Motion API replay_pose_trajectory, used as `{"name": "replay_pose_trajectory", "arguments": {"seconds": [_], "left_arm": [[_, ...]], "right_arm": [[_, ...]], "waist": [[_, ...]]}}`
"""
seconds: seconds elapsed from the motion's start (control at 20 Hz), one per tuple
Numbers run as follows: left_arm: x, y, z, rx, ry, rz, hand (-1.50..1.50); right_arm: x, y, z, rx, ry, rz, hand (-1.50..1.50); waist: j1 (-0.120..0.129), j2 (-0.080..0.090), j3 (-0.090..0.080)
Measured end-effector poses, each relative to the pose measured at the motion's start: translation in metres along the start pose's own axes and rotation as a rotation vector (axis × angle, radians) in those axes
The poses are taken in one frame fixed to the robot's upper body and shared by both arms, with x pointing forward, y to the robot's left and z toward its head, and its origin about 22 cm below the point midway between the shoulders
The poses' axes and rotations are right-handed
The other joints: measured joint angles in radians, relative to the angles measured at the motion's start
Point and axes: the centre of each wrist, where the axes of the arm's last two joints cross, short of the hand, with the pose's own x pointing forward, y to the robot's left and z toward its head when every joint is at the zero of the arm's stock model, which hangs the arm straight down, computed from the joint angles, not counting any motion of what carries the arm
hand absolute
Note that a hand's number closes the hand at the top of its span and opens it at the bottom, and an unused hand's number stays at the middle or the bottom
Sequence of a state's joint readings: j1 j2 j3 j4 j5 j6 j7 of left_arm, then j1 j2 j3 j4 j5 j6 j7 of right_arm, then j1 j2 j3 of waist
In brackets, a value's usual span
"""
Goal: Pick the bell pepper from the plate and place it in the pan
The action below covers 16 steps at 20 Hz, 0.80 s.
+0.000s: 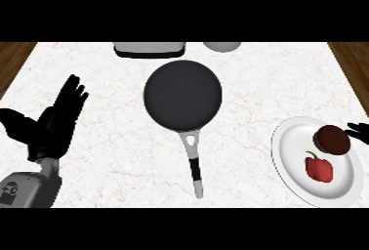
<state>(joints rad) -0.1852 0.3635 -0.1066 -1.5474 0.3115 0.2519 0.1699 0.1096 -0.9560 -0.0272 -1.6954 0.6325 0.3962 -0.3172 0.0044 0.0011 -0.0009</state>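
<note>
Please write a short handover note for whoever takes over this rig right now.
Left robot hand: open, fingers up, resting at the left edge of the counter, holding nothing.
Right robot hand: only fingertips show at the right edge, beside the plate; grip cannot be judged.
Red bell pepper: lying on the plate, next to a brown round biscuit.
Pan: mid-counter, nothing in it, handle pointing toward the robot.
Done: nothing yet.
Left: grasp the pepper, carry it to the pan, set it inside.

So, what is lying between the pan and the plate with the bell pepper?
In the head view, only bare marble counter lies between the pan and the plate; the bell pepper sits on the plate itself.
</note>
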Motion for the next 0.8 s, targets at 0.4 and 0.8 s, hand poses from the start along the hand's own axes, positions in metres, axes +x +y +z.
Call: {"name": "replay_pose_trajectory", "arguments": {"seconds": [0.4,0.8], "left_arm": [[0.001,0.004,0.003,0.011,0.003,0.001,0.00],[-0.001,0.004,0.006,0.006,0.000,0.004,0.00]], "right_arm": [[0.028,0.010,0.002,0.062,0.050,0.171,-1.50],[0.062,0.029,-0.006,0.019,0.085,0.232,-1.50]], "waist": [[-0.009,-0.003,0.001],[-0.008,-0.002,0.001]]}}
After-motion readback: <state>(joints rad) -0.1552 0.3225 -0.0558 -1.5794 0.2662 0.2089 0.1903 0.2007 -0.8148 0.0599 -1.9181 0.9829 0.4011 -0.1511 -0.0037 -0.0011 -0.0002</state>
